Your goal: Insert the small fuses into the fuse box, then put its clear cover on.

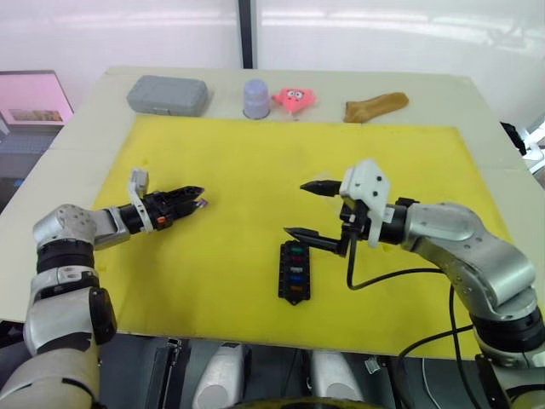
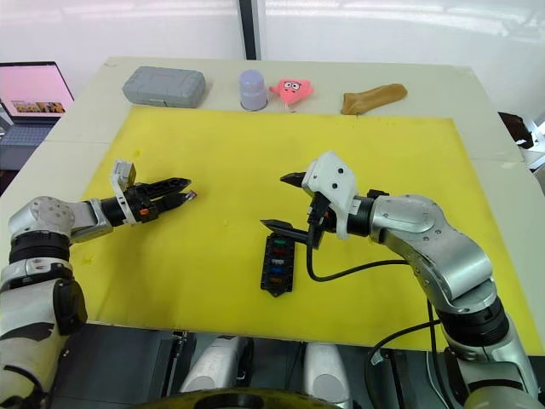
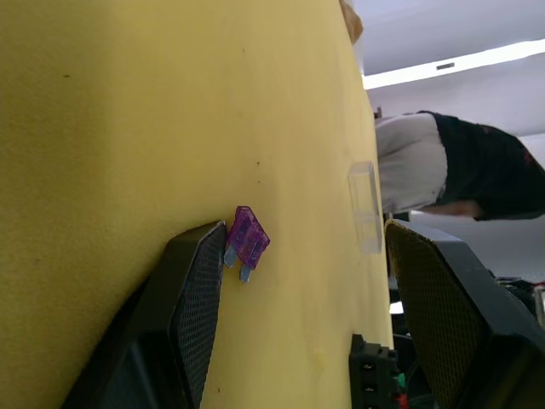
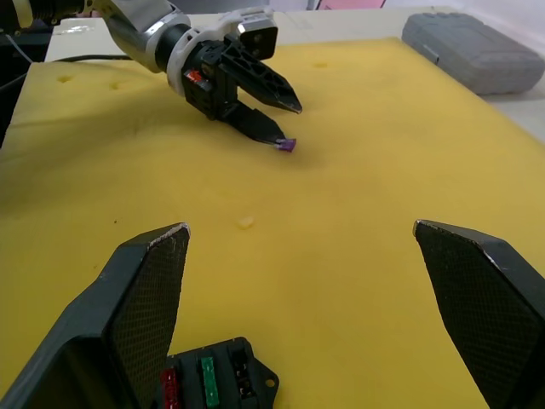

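Observation:
The black fuse box (image 1: 295, 271) lies on the yellow mat (image 1: 255, 162) near its front edge, with several coloured fuses in its slots. My right gripper (image 1: 298, 209) hovers open just above and behind the box, jaws wide apart and empty. To the left, my left gripper (image 1: 201, 196) is low over the mat and open. A purple fuse (image 3: 247, 239) sits at the tip of one of its fingers (image 3: 192, 290); I cannot tell whether it rests on the mat. The clear cover (image 3: 364, 207) lies flat on the mat well to the right of that fuse.
A grey case (image 1: 168, 95), a lilac cup (image 1: 256, 98), a pink toy (image 1: 294, 99) and a brown object (image 1: 375, 106) line the table's far edge. A lit screen (image 2: 34, 89) stands off the table's left. A person (image 3: 451, 166) is off the table's right.

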You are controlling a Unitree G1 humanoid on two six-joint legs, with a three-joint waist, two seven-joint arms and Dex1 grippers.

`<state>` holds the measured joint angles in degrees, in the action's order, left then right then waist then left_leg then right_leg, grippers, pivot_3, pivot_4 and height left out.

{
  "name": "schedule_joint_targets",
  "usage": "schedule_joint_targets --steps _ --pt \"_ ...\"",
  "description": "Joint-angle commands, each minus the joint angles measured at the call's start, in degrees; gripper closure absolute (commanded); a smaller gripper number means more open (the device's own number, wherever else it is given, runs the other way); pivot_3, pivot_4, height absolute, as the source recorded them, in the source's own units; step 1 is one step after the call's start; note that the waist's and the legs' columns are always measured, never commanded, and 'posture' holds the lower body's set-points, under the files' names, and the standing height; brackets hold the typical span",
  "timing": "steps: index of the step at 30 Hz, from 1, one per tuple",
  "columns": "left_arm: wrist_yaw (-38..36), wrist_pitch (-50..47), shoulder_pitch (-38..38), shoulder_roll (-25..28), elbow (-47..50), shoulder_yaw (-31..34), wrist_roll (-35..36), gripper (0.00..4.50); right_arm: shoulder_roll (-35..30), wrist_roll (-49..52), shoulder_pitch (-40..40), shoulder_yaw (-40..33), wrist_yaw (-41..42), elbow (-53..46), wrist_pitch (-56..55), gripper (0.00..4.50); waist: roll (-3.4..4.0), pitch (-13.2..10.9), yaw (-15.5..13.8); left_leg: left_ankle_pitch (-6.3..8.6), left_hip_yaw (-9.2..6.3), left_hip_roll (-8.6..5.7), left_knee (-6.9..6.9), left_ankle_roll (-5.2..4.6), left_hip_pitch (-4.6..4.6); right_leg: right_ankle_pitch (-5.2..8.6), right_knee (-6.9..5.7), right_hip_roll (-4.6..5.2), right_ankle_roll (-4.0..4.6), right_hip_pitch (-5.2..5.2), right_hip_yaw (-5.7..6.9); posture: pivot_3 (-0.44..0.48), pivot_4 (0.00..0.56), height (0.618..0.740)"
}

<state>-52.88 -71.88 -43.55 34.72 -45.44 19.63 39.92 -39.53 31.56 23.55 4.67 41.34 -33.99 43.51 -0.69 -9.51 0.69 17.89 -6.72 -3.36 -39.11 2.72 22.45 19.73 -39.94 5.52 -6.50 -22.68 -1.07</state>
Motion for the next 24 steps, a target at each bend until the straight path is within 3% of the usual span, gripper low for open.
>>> schedule_joint_targets --steps 1,4,13,16,24 --pt "0.76 0.61 0.07 -0.93 -0.9 -0.06 -0.92 2.23 -0.43 -0.07 0.32 -0.61 -0.14 -2.38 -0.49 0.0 0.0 0.0 0.13 0.0 0.0 0.0 0.0 0.0 0.0 0.0 0.0 0.0 0.0 0.0 0.0 0.0 0.15 0.74" --pt "0.57 1.6 0.82 -1.22 0.18 -0.66 -1.7 3.71 -0.48 -0.17 0.22 -0.54 -0.1 -2.34 -0.5 0.0 0.0 0.0 0.29 0.0 0.01 0.01 0.0 0.0 0.0 0.0 0.0 0.0 0.0 -0.01 0.0 0.0 0.15 0.74" --pt "1.01 1.59 0.88 -1.69 0.54 -0.3 -2.53 3.71 -0.5 -0.93 0.0 -0.26 0.02 -2.2 -0.56 0.0 0.0 0.0 0.31 0.0 0.01 0.03 0.0 0.01 0.0 0.0 0.0 -0.02 0.0 -0.02 0.0 0.0 0.15 0.74" --pt "2.13 3.62 0.8 -1.82 0.05 -0.63 -3.85 4.49 -0.48 -1.05 0.02 -0.22 -0.02 -2.22 -0.51 0.0 0.01 0.01 0.28 -0.01 0.01 0.03 0.01 0.01 -0.01 0.0 0.0 -0.02 0.0 -0.02 0.0 0.0 0.15 0.74" --pt "1.27 1.25 -0.23 1.64 2.71 1.89 -2.0 4.49 -0.53 -0.12 -0.41 -1.28 -0.4 -2.83 0.28 0.0 0.03 0.01 0.57 -0.02 0.02 0.09 0.01 0.03 -0.03 0.0 -0.01 -0.08 0.0 -0.02 -0.01 0.0 0.15 0.74"
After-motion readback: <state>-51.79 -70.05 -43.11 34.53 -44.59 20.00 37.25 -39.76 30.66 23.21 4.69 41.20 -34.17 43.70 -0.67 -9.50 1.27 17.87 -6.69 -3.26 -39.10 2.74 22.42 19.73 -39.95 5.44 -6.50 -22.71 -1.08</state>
